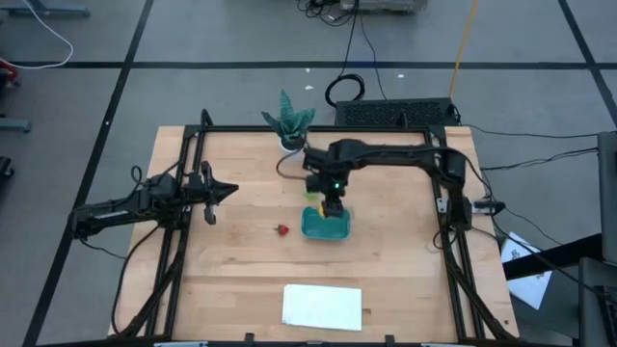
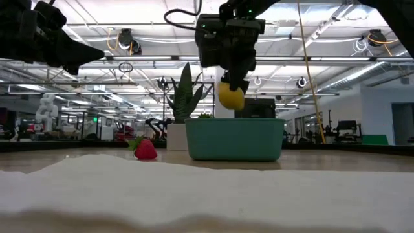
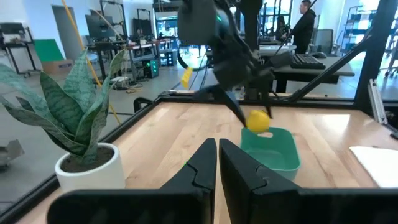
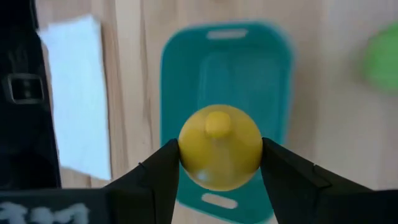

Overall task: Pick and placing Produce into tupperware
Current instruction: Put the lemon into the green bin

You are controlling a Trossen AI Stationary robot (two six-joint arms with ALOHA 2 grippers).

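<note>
My right gripper [image 1: 333, 205] hangs over the teal tupperware [image 1: 326, 229], shut on the yellow lemon [image 4: 219, 146]. The tupperware [image 2: 234, 139] stands on the table's middle. The red strawberry [image 1: 282, 230] lies on the wood just left of it. A lime-green ball [image 4: 382, 56] shows blurred at the edge of the right wrist view, on the table beside the container. My left gripper [image 1: 220, 190] waits shut and level above the table's left side, touching nothing. My right gripper pinches the lemon by two opposite sides [image 4: 186, 152] between its two fingers [image 4: 283, 168]. The fingers slant steeply down from above. The lemon [image 2: 231, 96] is lifted clear, a little above the tupperware's rim, with its nub end toward the wrist camera.
A potted plant in a white pot [image 1: 292, 127] stands at the table's far edge behind the tupperware. A flat white sheet [image 1: 322, 306] lies near the front edge. Black frame rails [image 1: 183, 241] run along both table sides.
</note>
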